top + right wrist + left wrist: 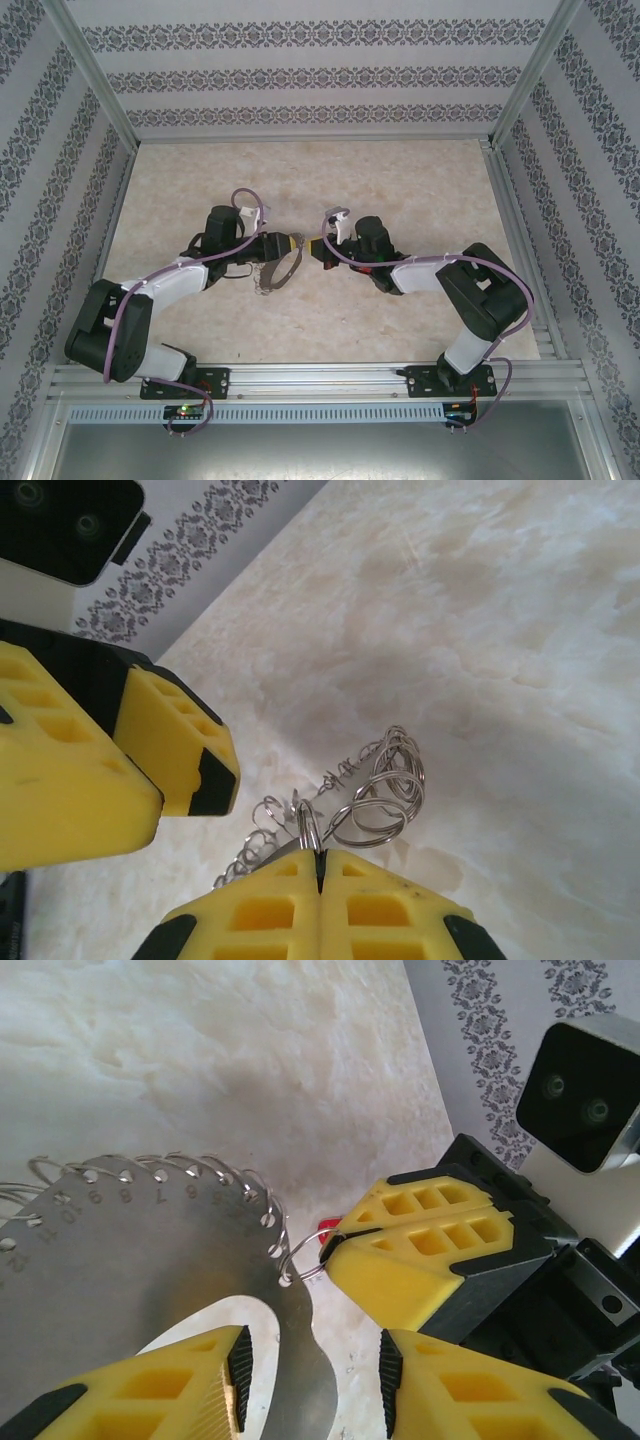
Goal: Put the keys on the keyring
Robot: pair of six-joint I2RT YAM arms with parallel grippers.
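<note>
Right end effector (320, 865) tips pressed together, pinching a wire loop (308, 825) on the keyring (130, 1290) rim. Left end effector (312, 1370) fingers apart, astride the keyring's flat band, gap showing at one pad. The key (325, 1222): red sliver just behind the right tips; held or not, can't tell. Both meet mid-table (420, 190), open surface all round, walls (300, 80) well off.
</note>
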